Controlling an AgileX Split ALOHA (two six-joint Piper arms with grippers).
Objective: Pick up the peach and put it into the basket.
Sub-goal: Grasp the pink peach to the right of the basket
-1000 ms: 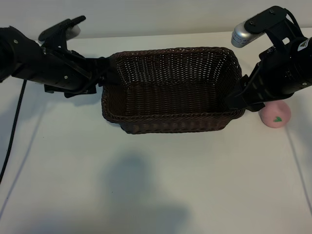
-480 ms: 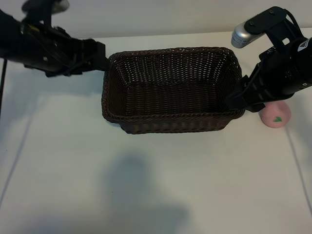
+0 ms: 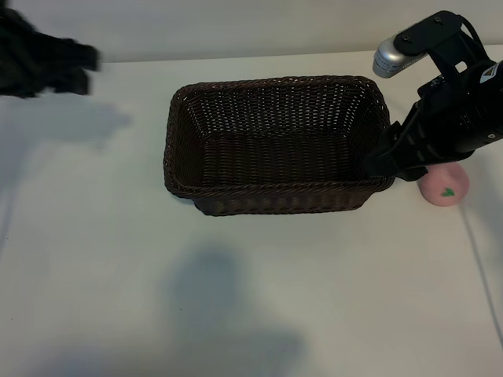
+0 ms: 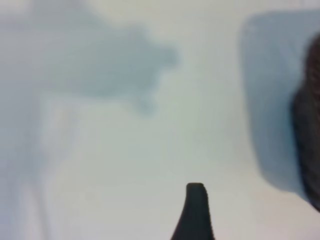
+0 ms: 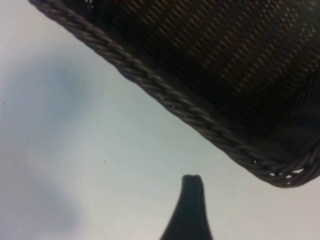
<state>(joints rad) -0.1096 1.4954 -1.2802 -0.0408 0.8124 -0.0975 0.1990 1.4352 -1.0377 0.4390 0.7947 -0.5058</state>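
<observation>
The exterior camera looks steeply down on my table (image 3: 236, 298), facing me. My wrist cameras sit close, angled down; all three views share the basket (image 3: 275, 141) rim.

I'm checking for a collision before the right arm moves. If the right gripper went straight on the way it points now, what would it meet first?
Probably the basket: the right gripper points down at its right end wall, almost against the rim. The peach lies behind it. Depth is uncertain.

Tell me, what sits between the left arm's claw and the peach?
The basket, seen from the outside camera: left gripper on one side, peach on the other, beside the right gripper.
</observation>
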